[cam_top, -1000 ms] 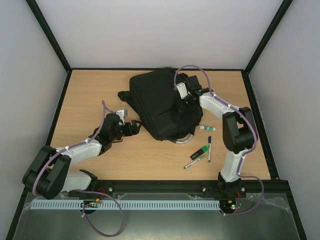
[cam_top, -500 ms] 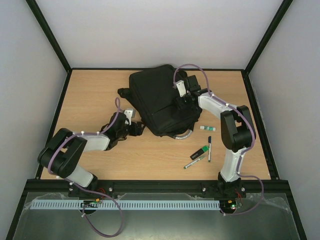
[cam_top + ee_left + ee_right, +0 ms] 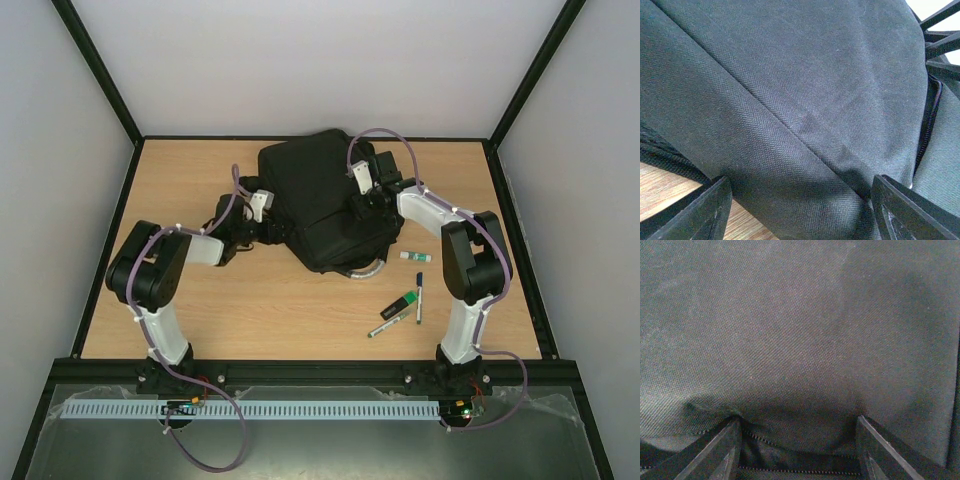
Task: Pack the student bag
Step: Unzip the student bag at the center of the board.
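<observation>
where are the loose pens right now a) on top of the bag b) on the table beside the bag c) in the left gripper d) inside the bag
b: the pens lie on the bare table, in front and to the right of the closed-looking bag.

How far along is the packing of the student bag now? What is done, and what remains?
Done: nothing looks packed; the pens and a small white item lie on the table beside the student bag. In hand: the left claw is open at the bag's left edge, and the right claw sits on its top fabric. Left: putting all of these inside.
</observation>
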### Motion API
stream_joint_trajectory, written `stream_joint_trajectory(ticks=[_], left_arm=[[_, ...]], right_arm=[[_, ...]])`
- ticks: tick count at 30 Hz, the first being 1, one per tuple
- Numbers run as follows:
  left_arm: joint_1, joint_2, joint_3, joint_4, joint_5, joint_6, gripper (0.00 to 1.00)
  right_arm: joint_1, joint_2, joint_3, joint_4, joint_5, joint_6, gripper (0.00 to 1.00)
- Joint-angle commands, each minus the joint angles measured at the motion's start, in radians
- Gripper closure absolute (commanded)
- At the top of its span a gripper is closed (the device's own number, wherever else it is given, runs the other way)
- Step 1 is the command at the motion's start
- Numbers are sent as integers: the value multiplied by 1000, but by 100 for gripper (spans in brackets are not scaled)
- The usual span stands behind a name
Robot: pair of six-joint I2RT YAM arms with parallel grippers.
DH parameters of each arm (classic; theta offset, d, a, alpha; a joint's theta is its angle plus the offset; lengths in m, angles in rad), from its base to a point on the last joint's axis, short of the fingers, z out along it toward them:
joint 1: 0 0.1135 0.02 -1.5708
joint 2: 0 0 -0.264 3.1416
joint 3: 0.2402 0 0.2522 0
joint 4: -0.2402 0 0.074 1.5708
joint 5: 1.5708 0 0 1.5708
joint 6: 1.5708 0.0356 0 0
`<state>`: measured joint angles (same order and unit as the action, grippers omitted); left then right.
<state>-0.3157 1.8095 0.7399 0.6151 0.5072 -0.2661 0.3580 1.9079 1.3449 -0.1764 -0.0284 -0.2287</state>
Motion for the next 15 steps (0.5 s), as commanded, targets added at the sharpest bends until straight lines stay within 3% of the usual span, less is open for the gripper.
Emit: stream_joint_trajectory(ticks=[1, 4, 10, 15], left_arm=[[-11, 30, 24, 22, 130, -18, 21], [-49, 7, -1, 8, 127, -17, 21], [-94, -46, 10, -167, 40, 33, 22], [-99, -87, -74, -122, 22, -18, 21]], right_arm=[[-12, 87, -80, -178, 89, -25, 38], [-12, 90, -74, -183, 94, -25, 38], [-13, 83, -76, -189, 88, -24, 38], [-13, 80, -75, -186, 97, -29, 38]])
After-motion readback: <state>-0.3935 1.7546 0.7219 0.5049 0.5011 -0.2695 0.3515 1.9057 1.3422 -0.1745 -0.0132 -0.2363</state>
